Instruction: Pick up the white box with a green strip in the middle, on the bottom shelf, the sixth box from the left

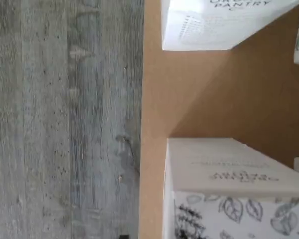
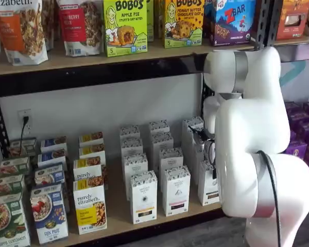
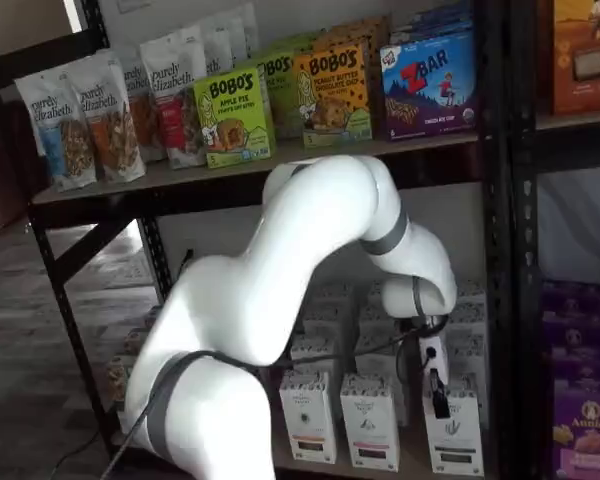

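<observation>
The white box (image 3: pixel 454 432) stands at the right end of the front row of white cartons on the bottom shelf (image 3: pixel 412 462), with a thin dark greenish strip low on its front. In a shelf view the arm hides the right side of the white box (image 2: pixel 207 184). My gripper (image 3: pixel 437 392) hangs just in front of the box's speckled top. One black finger shows side-on, the jaws stand wide, and nothing is in them. The wrist view shows a white carton with a leafy band (image 1: pixel 234 199) on the tan board (image 1: pixel 199 109); I cannot tell if it is the same box.
Like white cartons (image 3: pixel 370 420) (image 3: pixel 308 415) stand to its left, with more rows behind. Purely elizabeth boxes (image 2: pixel 90 206) and cereal boxes (image 2: pixel 49 211) fill the shelf's left. A black upright (image 3: pixel 500 250) rises at the right. Grey plank floor (image 1: pixel 65 119) lies before the shelf edge.
</observation>
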### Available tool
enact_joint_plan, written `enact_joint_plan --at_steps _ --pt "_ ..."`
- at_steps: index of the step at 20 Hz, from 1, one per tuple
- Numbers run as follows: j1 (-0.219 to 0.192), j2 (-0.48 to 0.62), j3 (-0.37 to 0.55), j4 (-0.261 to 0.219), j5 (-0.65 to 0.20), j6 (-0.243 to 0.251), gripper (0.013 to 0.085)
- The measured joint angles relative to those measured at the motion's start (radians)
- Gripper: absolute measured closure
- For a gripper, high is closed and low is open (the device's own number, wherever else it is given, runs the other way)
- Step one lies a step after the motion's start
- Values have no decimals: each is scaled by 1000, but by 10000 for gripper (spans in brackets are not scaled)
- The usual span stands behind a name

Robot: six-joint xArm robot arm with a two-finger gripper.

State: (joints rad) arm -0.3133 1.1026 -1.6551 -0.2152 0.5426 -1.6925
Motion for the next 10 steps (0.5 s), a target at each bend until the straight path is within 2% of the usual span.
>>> enact_joint_plan --at_steps 5,7,8,10 --pt "6 8 2 -34 -17 36 130" --pt "5 9 6 -34 -30 36 210" --pt "4 9 7 -32 -32 33 210" --pt "3 8 9 -28 -34 29 290"
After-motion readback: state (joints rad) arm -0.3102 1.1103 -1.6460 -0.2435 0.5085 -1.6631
